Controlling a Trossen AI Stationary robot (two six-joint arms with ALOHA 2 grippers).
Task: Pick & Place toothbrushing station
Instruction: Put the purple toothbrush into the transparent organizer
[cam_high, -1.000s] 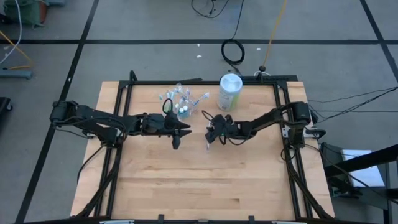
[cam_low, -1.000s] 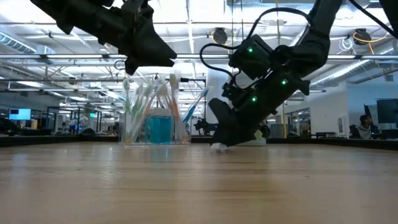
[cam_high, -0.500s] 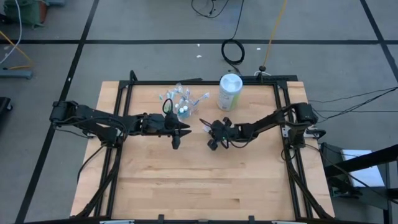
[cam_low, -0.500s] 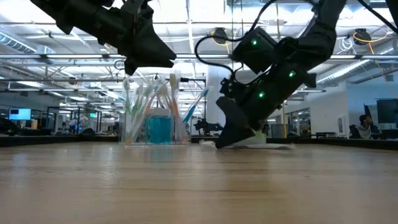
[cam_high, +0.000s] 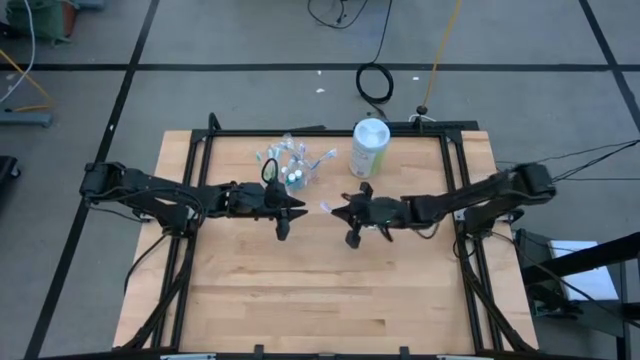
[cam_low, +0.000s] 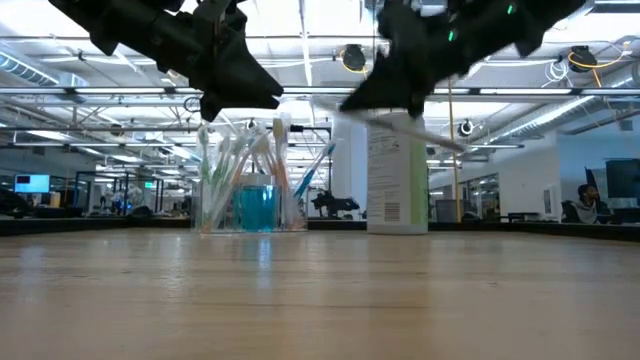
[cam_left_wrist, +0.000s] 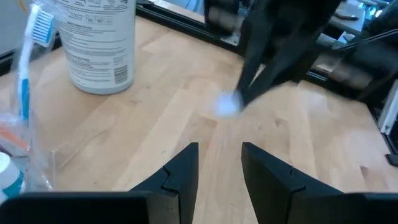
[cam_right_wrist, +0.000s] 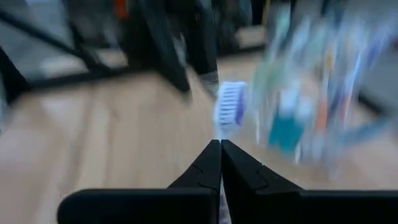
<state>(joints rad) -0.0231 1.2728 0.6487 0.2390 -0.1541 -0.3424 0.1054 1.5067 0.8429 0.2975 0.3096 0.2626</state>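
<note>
The toothbrushing station (cam_high: 292, 165) (cam_low: 245, 190), a clear cup of toothbrushes and teal tubes, stands on its base on the table's far middle. My right gripper (cam_high: 335, 210) (cam_right_wrist: 220, 149) hangs above the table's centre, shut on a white toothbrush (cam_right_wrist: 229, 106) (cam_low: 430, 135) with bluish bristles. My left gripper (cam_high: 300, 210) (cam_left_wrist: 221, 165) stands open in the air just left of it, pointing at it, with nothing between its fingers. My right gripper pinches the toothbrush between its two shut fingers at the neck (cam_right_wrist: 219, 134) just behind the head. The bristle head (cam_right_wrist: 230, 99) juts out past the fingertips toward the cup. The brush is lifted clear of the table, and its handle (cam_low: 445, 142) slants down under the gripper.
A taller pale-green canister with a white lid (cam_high: 369, 148) (cam_low: 397, 175) (cam_left_wrist: 99, 43) stands right of the cup, close behind my right gripper. A black frame (cam_high: 445, 135) borders the table. The near half of the wooden top (cam_high: 320, 300) is bare.
My right gripper has risen from the tabletop and rolled, staying over the table's centre. The toothbrush, which lay on the table, now hangs clear in its fingers. My left gripper has kept still.
</note>
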